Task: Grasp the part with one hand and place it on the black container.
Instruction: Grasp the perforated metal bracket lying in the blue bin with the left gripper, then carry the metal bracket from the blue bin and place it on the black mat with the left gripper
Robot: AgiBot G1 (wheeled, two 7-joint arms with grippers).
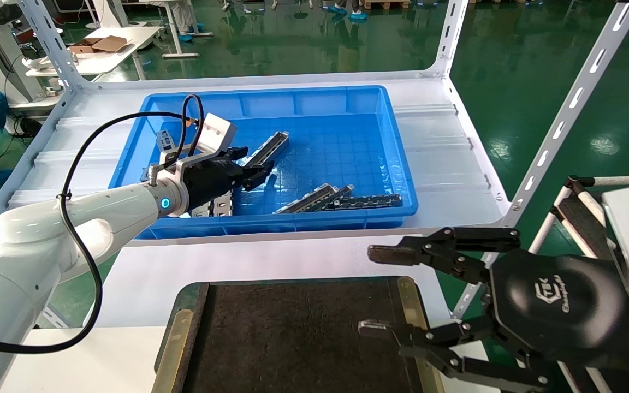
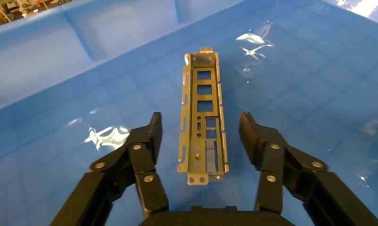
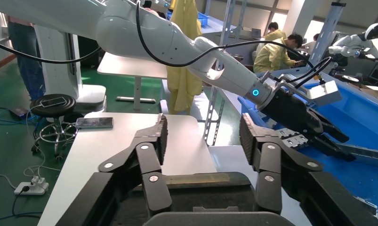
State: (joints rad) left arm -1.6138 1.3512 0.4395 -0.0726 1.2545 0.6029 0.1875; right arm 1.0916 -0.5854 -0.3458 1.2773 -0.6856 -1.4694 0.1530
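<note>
The part (image 2: 202, 115) is a narrow silver channel with rectangular openings (lying flat, open side up). The black container (image 1: 298, 333), dark and matte, lies flat with brass strips along its sides.

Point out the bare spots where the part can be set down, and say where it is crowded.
The black container is bare between its brass strips, except the near right edge, where the open right gripper hovers. In the blue bin, the far right floor is bare; parts crowd the front wall, and the open left gripper straddles the part.
</note>
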